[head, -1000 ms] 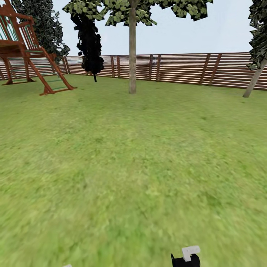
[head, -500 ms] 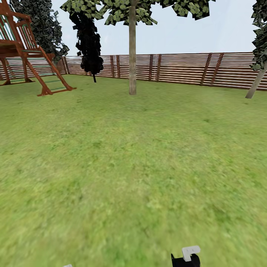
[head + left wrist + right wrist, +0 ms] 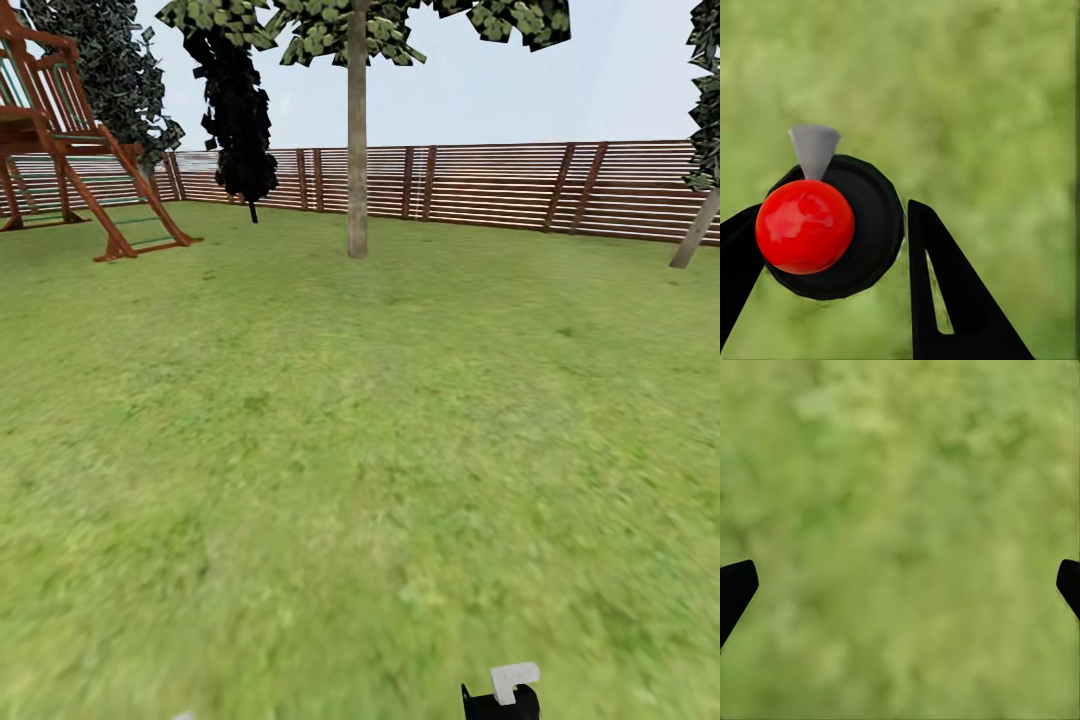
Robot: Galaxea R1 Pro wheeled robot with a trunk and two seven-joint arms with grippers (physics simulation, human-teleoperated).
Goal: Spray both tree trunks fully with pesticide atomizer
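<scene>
The pesticide atomizer (image 3: pixel 862 225) has a black round body, a glossy red ball on top and a grey cone nozzle. My left gripper (image 3: pixel 825 232) is shut on it, with a black finger on each side, over blurred lawn. My right gripper (image 3: pixel 904 577) is open with nothing between its fingertips, only grass below. In the head view one tree (image 3: pixel 357 20) stands straight ahead in the garden. Its pale grey-brown tree trunk (image 3: pixel 357 150) is bare and still far off. A second, leaning trunk (image 3: pixel 695 240) shows at the right edge.
A brown slat fence (image 3: pixel 500 185) runs behind the tree. A red-brown wooden play frame (image 3: pixel 70 140) stands at the far left, beside a near-black narrow tree (image 3: pixel 240 120). Open lawn (image 3: pixel 350 450) lies between me and the trunk. A black-and-white part (image 3: pixel 503 692) pokes in at the bottom edge.
The whole head view has shifted: the camera has moved forward, the trunk's foot sits a little lower and the play frame has slid left. The grippers look unchanged.
</scene>
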